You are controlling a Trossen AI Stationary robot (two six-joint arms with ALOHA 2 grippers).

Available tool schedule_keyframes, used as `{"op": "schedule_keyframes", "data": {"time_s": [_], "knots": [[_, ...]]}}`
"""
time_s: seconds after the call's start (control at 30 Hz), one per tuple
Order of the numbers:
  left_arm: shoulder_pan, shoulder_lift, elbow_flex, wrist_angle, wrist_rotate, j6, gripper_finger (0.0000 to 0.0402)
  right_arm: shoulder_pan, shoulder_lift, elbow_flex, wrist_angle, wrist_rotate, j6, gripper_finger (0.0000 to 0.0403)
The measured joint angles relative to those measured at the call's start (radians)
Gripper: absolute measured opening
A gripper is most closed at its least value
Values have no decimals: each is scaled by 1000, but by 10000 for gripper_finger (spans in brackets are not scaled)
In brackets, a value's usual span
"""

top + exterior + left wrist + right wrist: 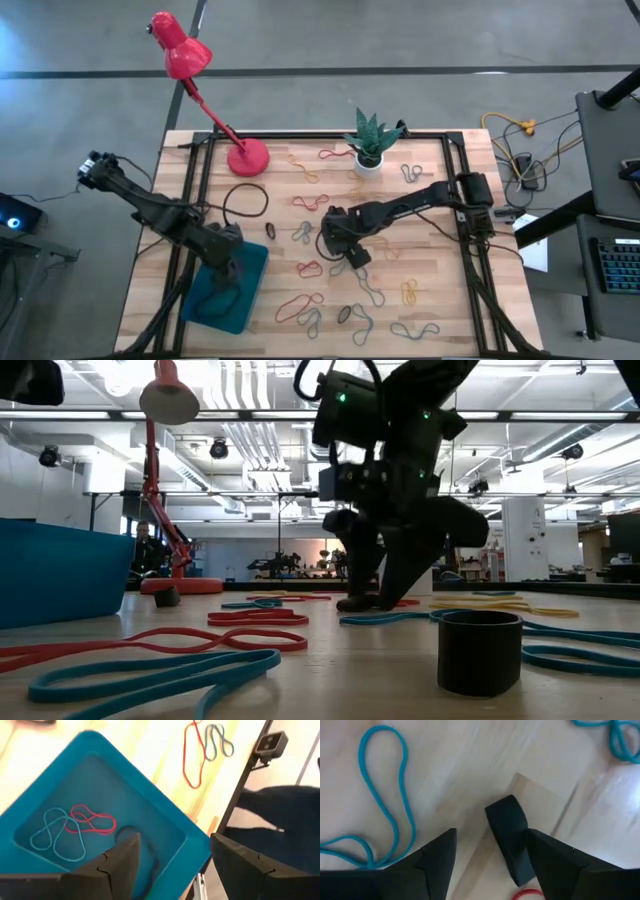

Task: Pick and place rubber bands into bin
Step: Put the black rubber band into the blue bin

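Observation:
Many rubber bands lie scattered on the wooden table (430,250), such as a red one (298,305) and a blue one (415,328). The teal bin (215,305) sits at the near left. In the left wrist view the bin (150,785) holds a blue band (55,837), a red band (92,822) and a dark band (127,832). My left gripper (175,860) hangs open above the bin. My right gripper (492,852) points down at mid-table, open. Its fingers stand on either side of a dark band (507,832) that lies on the table.
A red desk lamp (245,155) and a white plant pot (368,162) stand along the far edge. A black cable (245,200) loops behind the bin. A dark band (480,650) stands up like a ring near the front edge. Black rails (205,170) run along both table sides.

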Motion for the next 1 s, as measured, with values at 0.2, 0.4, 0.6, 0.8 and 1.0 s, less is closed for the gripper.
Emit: {"op": "schedule_keyframes", "data": {"time_s": [0.2, 0.4, 0.6, 0.8, 1.0], "knots": [[0, -4, -1, 18, -3, -23, 224, -4, 1, 2, -1, 24, 30, 168], [0, 4, -3, 35, -3, -23, 224, -22, 1, 2, 11, 136, 68, 69], [0, 1, -3, 46, -4, -23, 224, -38, -8, 26, 21, 148, 140, 13], [-1, 1, -10, 49, -28, -19, 224, -58, -26, 140, 24, -50, 280, 10], [5, 1, -17, 44, -212, 80, 224, -91, -20, 284, 76, -196, 397, 9]]}}
